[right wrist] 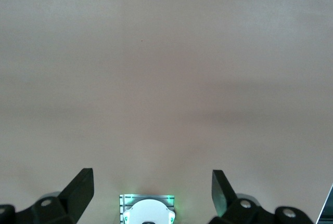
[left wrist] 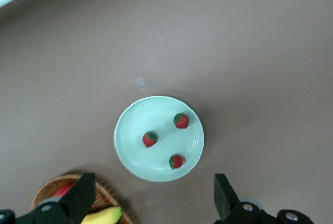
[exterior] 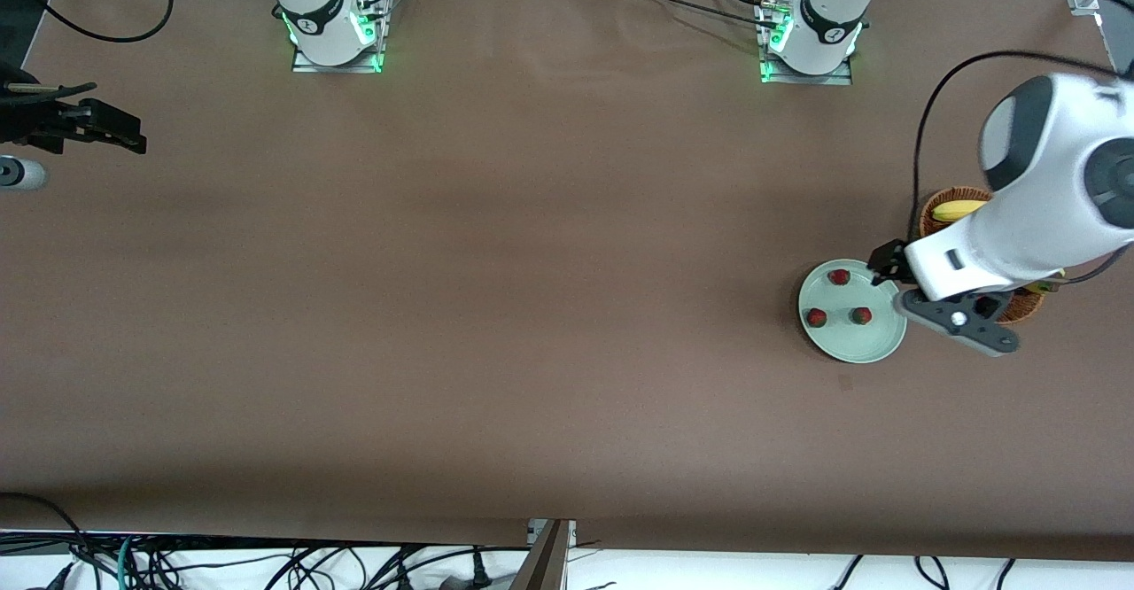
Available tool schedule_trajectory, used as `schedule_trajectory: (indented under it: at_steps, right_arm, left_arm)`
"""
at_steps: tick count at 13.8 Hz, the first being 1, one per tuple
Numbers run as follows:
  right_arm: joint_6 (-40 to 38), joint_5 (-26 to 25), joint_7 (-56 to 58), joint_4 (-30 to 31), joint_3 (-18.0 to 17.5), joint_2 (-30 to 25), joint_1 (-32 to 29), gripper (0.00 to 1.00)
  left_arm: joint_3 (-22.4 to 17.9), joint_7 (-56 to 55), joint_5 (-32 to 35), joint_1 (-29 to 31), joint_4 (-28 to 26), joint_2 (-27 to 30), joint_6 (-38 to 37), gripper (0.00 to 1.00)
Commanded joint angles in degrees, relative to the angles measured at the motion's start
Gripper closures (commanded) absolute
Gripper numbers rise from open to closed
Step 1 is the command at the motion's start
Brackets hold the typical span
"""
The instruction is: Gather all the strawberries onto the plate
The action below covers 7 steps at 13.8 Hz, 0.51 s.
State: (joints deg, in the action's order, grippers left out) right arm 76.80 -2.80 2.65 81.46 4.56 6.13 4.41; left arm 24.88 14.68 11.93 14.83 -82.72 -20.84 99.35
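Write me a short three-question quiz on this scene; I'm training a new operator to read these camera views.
1. How many strawberries lie on the plate?
2. True or false: the left gripper holds a strawberry.
3. What stands beside the plate, toward the left arm's end of the table?
   A. a wicker basket with a banana
   B. a blue bowl
   C. a glass jar

Key:
1. Three, all apart from one another.
2. False; its fingers are open and empty, up over the plate's edge beside the basket. The right gripper is open too, waiting at the right arm's end of the table.
3. A; the banana shows in it.
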Motion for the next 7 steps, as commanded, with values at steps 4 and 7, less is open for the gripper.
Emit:
schedule_trajectory:
  at_steps: [4,7]
  right_arm:
    - [0.6,-0.2,0.8,0.2,-0.3,-0.8,0.0,0.0]
    - [0.2,-0.1,0.6,0.2,-0.2,-0.8,-0.4,0.0]
  left_arm:
    - [-15.1,-10.9,-10.3,-9.5,-5.1,13.1,-3.8,0.0]
    - [-22.8,-14.6,-12.7,-15.3,-15.0,21.3,0.1,0.0]
